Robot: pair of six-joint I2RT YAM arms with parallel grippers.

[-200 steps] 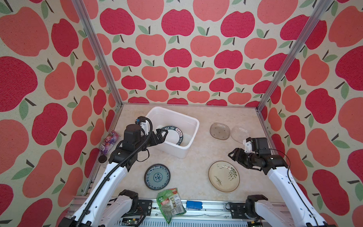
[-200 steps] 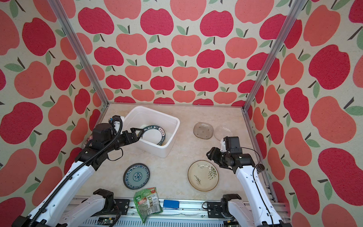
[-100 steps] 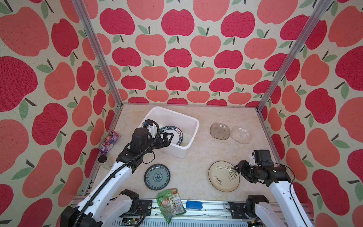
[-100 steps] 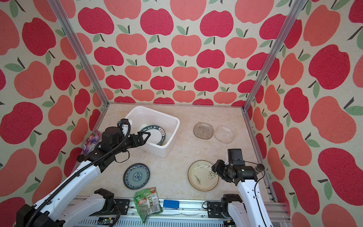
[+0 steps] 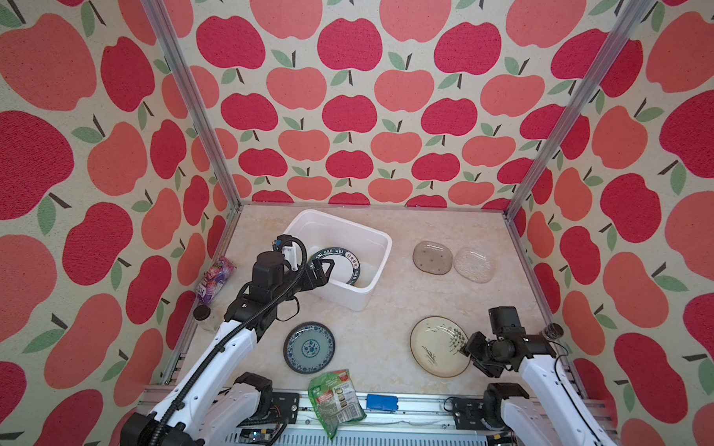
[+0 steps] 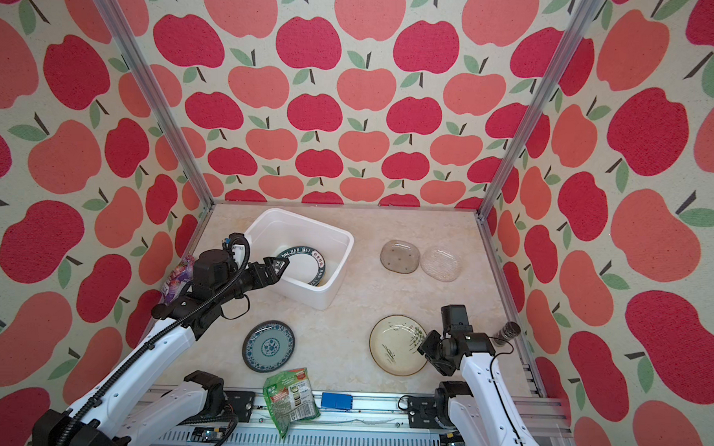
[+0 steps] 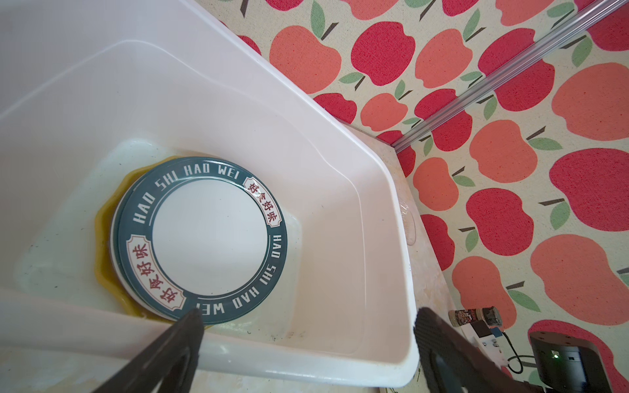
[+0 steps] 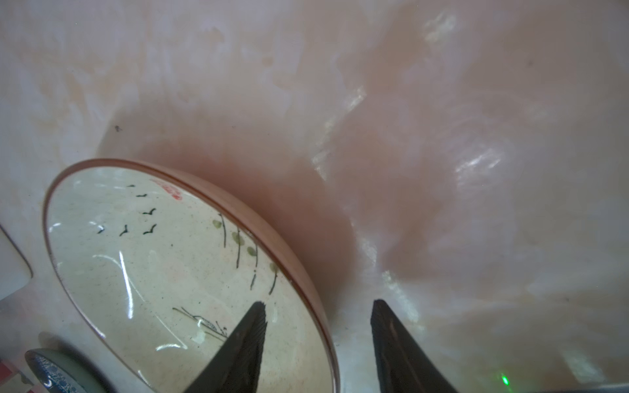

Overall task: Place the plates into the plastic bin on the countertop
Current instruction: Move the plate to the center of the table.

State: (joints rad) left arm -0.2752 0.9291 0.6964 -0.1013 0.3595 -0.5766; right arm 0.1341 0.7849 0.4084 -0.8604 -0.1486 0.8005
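- the plastic bin [image 5: 346, 294] sits at the back left of the countertop [image 5: 376, 327]; in it you see a green-rimmed lettered plate [image 7: 207, 238] covering most of a yellow plate [image 7: 105, 272] (how many lie between, you cannot tell).
- your left gripper [image 7: 308, 320] hangs over the bin's near rim, jaws wide apart, holding nothing.
- the cream plate [image 5: 439, 345] lies near the front right; your right gripper [image 8: 318, 309] straddles its rim, jaws apart, contact unclear.
- the blue-green plate [image 5: 309, 347], smoky glass plate [image 5: 431, 257] and clear glass plate [image 5: 473, 264] lie outside the bin.
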